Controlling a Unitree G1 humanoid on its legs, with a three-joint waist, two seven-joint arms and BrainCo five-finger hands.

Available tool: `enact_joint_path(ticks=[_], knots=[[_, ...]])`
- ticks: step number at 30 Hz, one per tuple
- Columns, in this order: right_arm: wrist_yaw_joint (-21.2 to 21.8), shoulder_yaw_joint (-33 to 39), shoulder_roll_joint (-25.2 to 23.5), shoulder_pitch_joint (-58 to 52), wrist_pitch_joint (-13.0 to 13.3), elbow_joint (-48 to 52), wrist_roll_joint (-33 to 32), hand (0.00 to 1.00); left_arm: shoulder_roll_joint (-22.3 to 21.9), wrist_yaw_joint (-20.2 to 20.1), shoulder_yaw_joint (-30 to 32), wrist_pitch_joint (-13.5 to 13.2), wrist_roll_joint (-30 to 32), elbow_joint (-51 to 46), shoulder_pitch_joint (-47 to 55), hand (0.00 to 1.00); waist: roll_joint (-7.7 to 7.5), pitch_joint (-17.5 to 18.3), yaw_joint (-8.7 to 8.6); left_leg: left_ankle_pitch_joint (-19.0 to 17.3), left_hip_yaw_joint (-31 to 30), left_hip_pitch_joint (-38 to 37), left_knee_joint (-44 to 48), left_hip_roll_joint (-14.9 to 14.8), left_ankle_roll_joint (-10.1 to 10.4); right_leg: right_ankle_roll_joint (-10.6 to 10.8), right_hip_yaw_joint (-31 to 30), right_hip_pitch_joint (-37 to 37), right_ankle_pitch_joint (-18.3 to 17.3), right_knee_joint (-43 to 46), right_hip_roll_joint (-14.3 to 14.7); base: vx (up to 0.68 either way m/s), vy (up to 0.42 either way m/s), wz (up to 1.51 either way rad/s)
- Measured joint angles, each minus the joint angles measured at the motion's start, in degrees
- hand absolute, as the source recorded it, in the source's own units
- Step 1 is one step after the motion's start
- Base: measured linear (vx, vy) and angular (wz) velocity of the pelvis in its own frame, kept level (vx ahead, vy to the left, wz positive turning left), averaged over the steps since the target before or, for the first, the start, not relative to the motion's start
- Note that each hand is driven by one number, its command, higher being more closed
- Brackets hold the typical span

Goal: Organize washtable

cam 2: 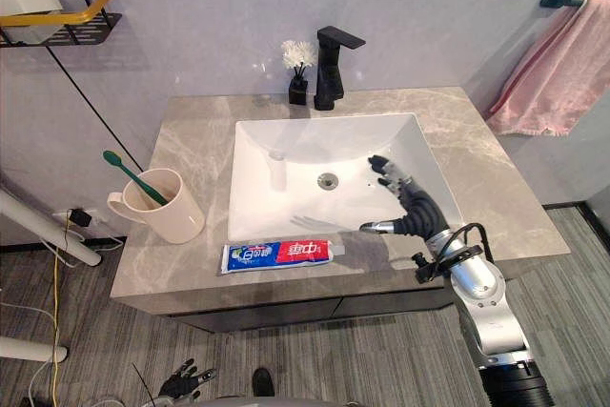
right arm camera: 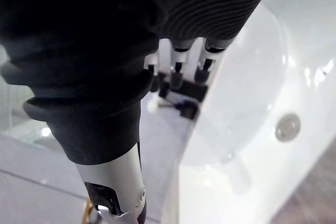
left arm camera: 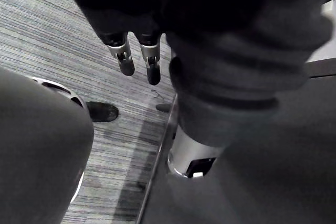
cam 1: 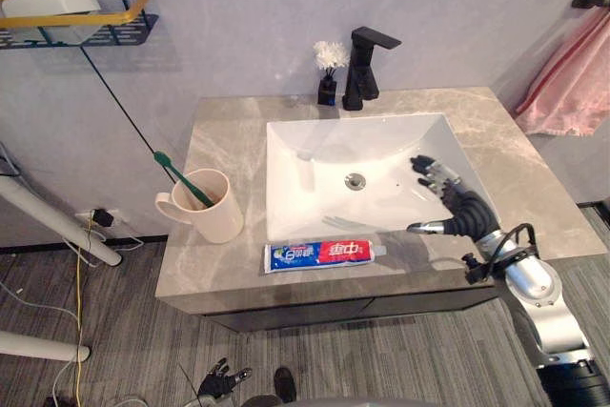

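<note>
Holding nothing in the right hand [cam 1: 446, 199], spread wide above the right side of the white rectangular sink [cam 1: 305, 145]; left hand [cam 1: 221, 380] relaxed, low by the floor [cam 1: 124, 350]. Could easily nudge the blue-and-red toothpaste tube [cam 1: 322, 254] off the front edge of the grey marbled surface [cam 1: 515, 188] with a sweeping reach.

The sink [cam 1: 315, 154] sits mid-surface [cam 1: 534, 197], with the faucet [cam 1: 362, 69] at its back edge and a flower vase [cam 1: 329, 78] just left of that. A cup [cam 1: 214, 209] holding a toothbrush [cam 1: 181, 178] stands near the front left corner. The toothpaste tube [cam 1: 324, 254] lies along the front edge. My right hand [cam 1: 453, 202] hangs over the sink's right side.
</note>
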State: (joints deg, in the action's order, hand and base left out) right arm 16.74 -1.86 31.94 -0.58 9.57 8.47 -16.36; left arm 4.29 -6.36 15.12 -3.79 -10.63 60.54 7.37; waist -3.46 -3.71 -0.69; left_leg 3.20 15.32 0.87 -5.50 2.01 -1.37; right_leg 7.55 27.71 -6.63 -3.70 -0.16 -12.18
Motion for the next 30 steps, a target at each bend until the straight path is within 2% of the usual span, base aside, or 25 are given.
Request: enact_joint_path(ticks=[3,10,14,17,19,25,30], knots=[[0.9,-1.7,0.1,-0.1,0.0,0.0,0.1,0.00,0.5,0.0,-0.9,-0.4,-0.2,0.0,-0.1,0.00,-0.15,-0.3,0.10,0.2,-0.6,0.4,0.0,0.1,-0.1,0.0,0.6,0.0,0.0,0.0,0.0,-0.02,0.003,0.13],[1.1,-6.0,0.5,0.0,0.0,0.0,0.2,0.00,2.1,-0.8,-2.0,-0.6,-1.0,0.3,-0.2,0.00,-1.02,-1.4,1.48,0.4,-1.5,0.9,0.0,0.3,-0.2,0.1,1.5,0.1,-0.1,-0.2,0.0,0.00,-0.005,0.05],[1.1,-8.3,1.5,0.7,0.0,0.0,1.2,0.00,3.8,-0.8,-3.3,-0.4,-1.0,2.6,2.0,0.00,-1.96,-1.9,1.87,0.9,-3.1,2.7,0.0,0.5,-0.4,0.4,2.8,0.9,-0.2,-0.2,0.1,0.01,-0.019,0.20],[1.1,-8.9,2.4,0.8,0.0,-0.1,1.3,0.00,4.0,-0.5,-3.7,0.2,-1.1,3.1,3.5,0.00,-2.27,-2.1,2.16,1.0,-3.9,3.1,0.0,0.6,-0.5,0.5,3.7,0.9,-0.2,-0.2,0.1,0.02,-0.013,0.16],[1.0,-8.9,2.4,0.8,0.0,-0.2,1.8,0.00,4.1,-0.4,-3.7,0.1,-1.2,3.1,4.0,0.00,-2.69,-2.3,3.17,1.0,-4.1,3.3,0.0,0.6,-0.5,0.5,3.9,0.9,-0.2,-0.2,0.1,0.00,-0.008,0.07],[0.9,-9.9,3.4,1.7,0.1,-0.2,4.4,0.00,4.4,-0.4,-3.8,0.1,-1.4,3.0,4.0,0.00,-3.37,-2.7,3.43,1.7,-5.7,4.7,0.0,1.0,-0.7,0.5,5.4,1.3,-0.2,-0.2,0.1,-0.02,-0.001,0.14],[1.0,-9.9,3.6,2.5,0.1,-0.2,5.9,0.00,4.8,-0.4,-3.8,0.1,-2.3,3.0,4.1,0.00,-4.13,-3.5,4.64,2.2,-6.0,5.5,0.0,1.0,-0.8,0.5,6.0,2.0,-0.2,-0.1,0.1,-0.02,0.003,0.04]])
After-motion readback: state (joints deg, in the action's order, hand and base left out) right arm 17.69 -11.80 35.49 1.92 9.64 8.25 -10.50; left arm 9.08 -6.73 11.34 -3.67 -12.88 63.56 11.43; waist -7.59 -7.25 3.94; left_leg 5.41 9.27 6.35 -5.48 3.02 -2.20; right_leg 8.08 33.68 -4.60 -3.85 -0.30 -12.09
